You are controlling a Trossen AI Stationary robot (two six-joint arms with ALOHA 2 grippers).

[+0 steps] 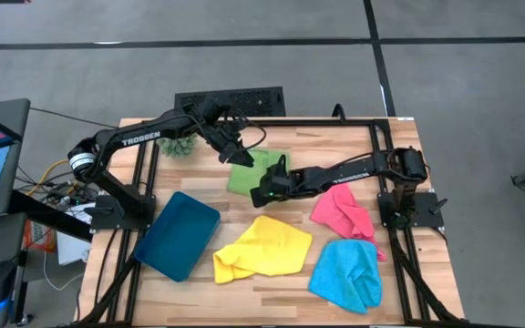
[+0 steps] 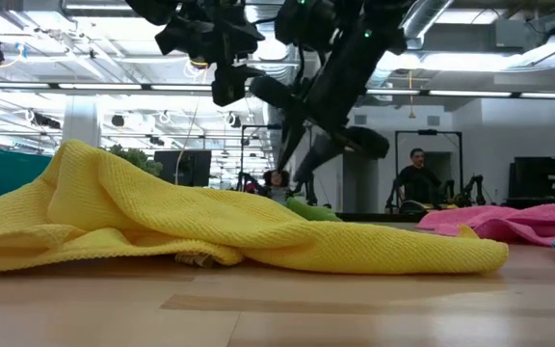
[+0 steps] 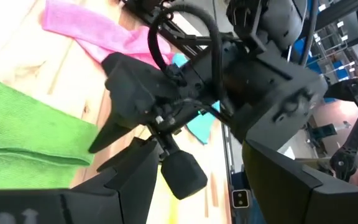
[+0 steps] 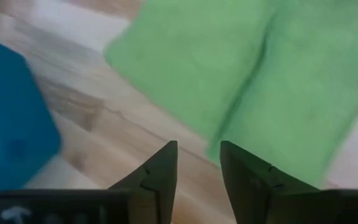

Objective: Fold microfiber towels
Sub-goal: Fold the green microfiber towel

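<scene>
A folded green towel (image 1: 252, 171) lies flat on the wooden table, just behind its middle; the right wrist view shows the green towel (image 4: 253, 81) ahead of the fingers. My right gripper (image 1: 264, 189) hovers open over its near edge, nothing between the fingers (image 4: 197, 171). My left gripper (image 1: 241, 159) hangs open above the towel's far left corner and touches nothing; in its wrist view the left gripper (image 3: 197, 186) frames the right arm. The yellow towel (image 1: 262, 248), the pink towel (image 1: 343, 211) and the light blue towel (image 1: 347, 273) lie crumpled nearer the front.
A dark teal tray (image 1: 178, 234) lies at the left front, close to the yellow towel. A spiky green plant ball (image 1: 179, 146) sits at the far left. People stand in the room beyond the table (image 2: 417, 178).
</scene>
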